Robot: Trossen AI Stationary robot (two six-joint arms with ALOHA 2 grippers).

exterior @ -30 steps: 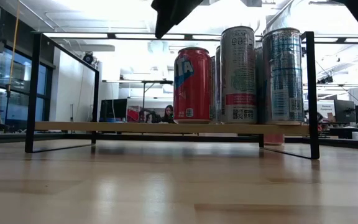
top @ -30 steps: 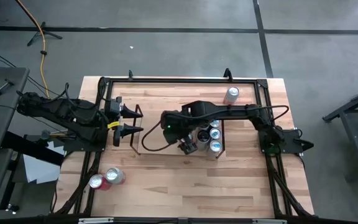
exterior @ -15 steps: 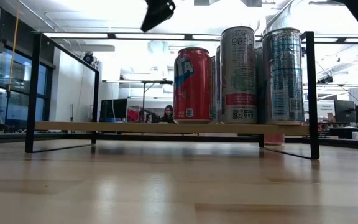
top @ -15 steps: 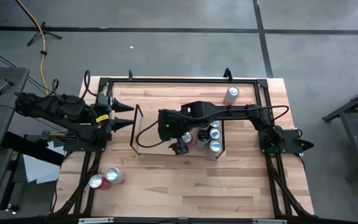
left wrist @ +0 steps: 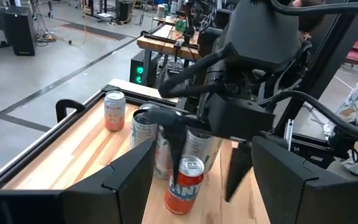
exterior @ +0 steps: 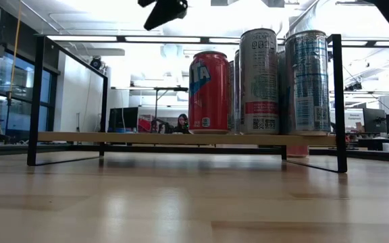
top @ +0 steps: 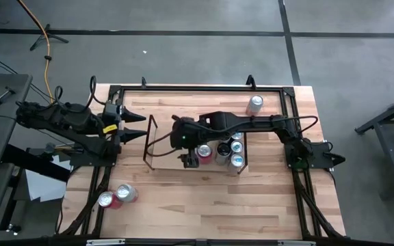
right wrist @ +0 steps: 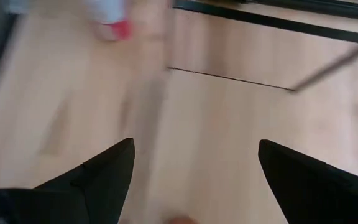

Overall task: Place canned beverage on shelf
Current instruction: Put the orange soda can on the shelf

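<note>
1. On the right half of the shelf, you have a red can standing upright beside a cluster of taller silver cans.
2. Your right gripper hangs over the shelf just left of the red can, clear of it; its fingers are spread wide with nothing between them, as the right wrist view shows bare tabletop, shelf frame and a can past the two tips.
3. In the low view, the red can sits on the light board with the silver cans tight against its right side, and a dark part of the right arm shows above at the top edge.
4. Your left gripper waits at the table's left side, near the shelf's left wire frame, pointing toward the shelf; its fingers stand apart and hold nothing.
5. From the left wrist view you see the red can under the right arm, with the silver cans behind it.
6. One more can stands alone near the far rail of the table.
7. Two cans lie together near the table's front left corner, well apart from the shelf.
</note>
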